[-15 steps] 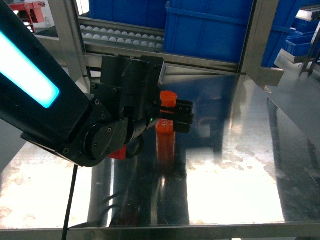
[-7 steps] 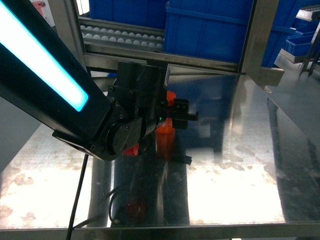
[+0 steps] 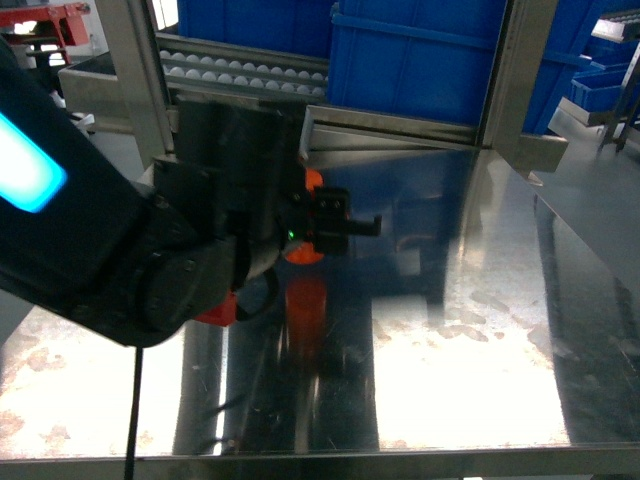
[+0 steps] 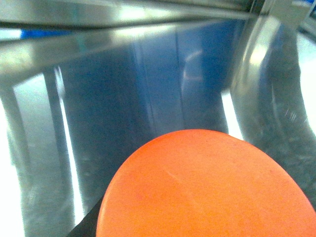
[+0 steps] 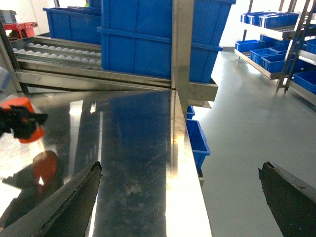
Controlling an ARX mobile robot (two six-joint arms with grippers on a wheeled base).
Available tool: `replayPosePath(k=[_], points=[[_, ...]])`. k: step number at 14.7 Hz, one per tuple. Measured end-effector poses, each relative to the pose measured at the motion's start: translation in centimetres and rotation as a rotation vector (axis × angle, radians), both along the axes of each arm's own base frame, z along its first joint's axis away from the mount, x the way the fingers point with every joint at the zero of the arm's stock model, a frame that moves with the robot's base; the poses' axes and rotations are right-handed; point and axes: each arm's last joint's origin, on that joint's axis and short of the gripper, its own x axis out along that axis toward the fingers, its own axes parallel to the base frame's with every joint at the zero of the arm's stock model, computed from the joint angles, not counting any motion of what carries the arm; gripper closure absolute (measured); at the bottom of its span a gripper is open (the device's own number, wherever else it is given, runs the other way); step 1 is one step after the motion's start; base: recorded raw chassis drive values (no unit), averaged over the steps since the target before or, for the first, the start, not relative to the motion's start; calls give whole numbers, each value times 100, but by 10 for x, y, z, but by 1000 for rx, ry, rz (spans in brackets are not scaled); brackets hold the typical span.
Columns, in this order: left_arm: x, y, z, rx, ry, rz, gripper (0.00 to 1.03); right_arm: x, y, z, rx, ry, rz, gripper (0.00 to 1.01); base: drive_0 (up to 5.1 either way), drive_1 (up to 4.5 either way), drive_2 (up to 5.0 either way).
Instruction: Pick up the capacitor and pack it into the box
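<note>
- Over the last second our left arm has swung back toward the left and drawn in closer to the head camera, so its dark body now fills the left half of that view; the teal light strip on it shows only as a short patch at the far left.
- The left gripper (image 3: 345, 222) has moved with it, a little further left and higher above the steel surface (image 3: 470, 330) than before, and still points right.
- The orange capacitor (image 3: 312, 180) remains tucked at the gripper; only a sliver of orange shows above and below the black fingers, with its reddish reflection on the surface beneath.
- We judge that the part is lifted clear and being carried, so the pick looks done and the packing is yet to come.
- The pink box is not in any view, so we cannot say where the capacitor must go.
- In the left wrist view an orange dome (image 4: 207, 187) fills the lower frame; the fingers themselves are hidden, but they appear clamped on the capacitor.
- The right gripper (image 5: 180, 197) shows two dark fingers (image 5: 59, 207) spread wide apart, holding nothing, hovering over the surface edge.
- Blue bins (image 3: 420, 55) stand behind on the roller rack.
</note>
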Motion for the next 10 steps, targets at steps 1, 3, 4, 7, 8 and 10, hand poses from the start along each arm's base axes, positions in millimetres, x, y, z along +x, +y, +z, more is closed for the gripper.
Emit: replayPosePath(k=[1,3,4,7,8,10], points=[[-14,12,27,-25,-53,12,59,0,0,0,0,0,0,3,0,0,0],[-53,46,82,-65,-155,69,59,0,0,0,0,0,0,3,0,0,0],[-76,65,95,-64,-167,111,60,0,0,0,0,0,0,3,0,0,0],[-145,101,116,-62,-190,172,60,0,0,0,0,0,0,3,0,0,0],[-165,109,127,-76,-236,193,60,0,0,0,0,0,0,3,0,0,0],[-169,112,137,-91,-279,209,60,0,0,0,0,0,0,3,0,0,0]])
